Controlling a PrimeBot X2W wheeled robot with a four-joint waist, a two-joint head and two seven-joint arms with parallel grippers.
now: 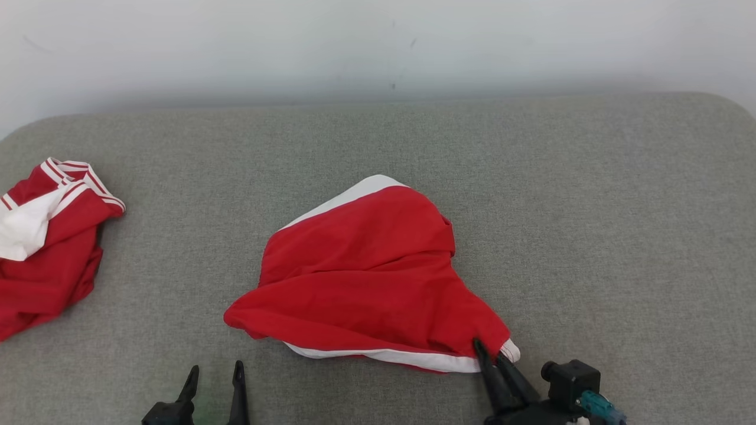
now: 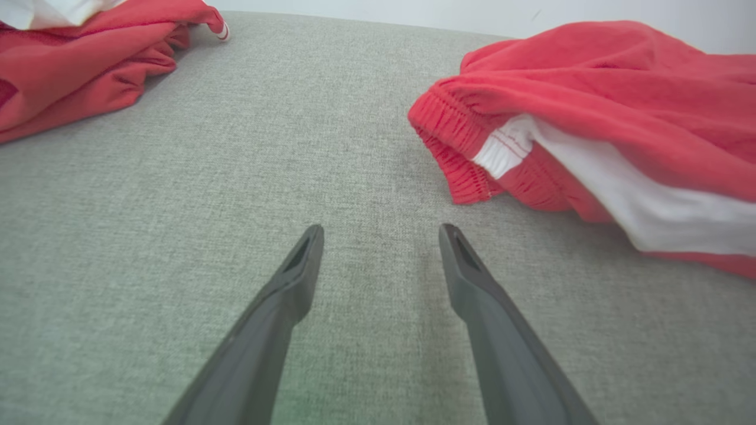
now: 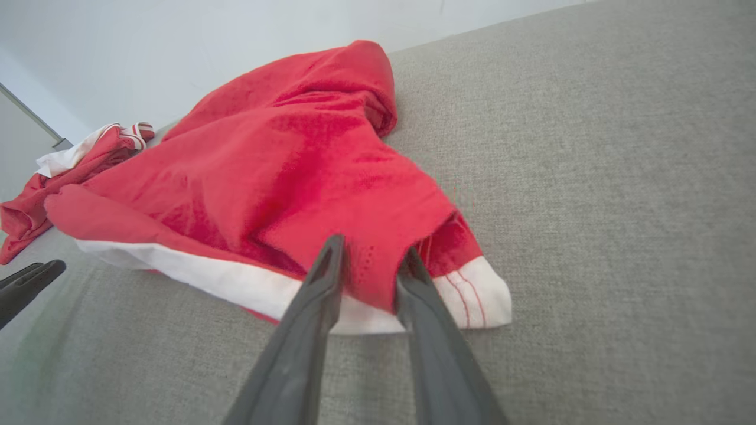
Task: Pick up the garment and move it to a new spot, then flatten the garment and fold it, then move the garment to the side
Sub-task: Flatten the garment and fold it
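**Right gripper** (image 3: 373,248): clenched on a raised fold at the near right corner of the red cloth garment with a white band along its edge (image 3: 295,159). Red cloth sits pinched between the two fingers.

**Left gripper** (image 2: 381,230): released, fingers spread over the grey woven surface (image 2: 177,177), holding nothing, near that white-banded garment's gathered hem.

**Task item:** the white-banded garment. The red jersey shirt with a white sleeve and red-and-white striped trim (image 1: 47,260) lies crumpled at the far left of the surface, well apart from both grippers.

**Hazards (judgement):**
- The pinch takes only a thin fold by a corner. It may slip out, or drag the bundle instead of raising it.

**View differences:**
- The right wrist view shows cloth between the fingers, which the head view does not resolve.
- The left wrist view shows the elastic gathering, which the head view does not reveal.
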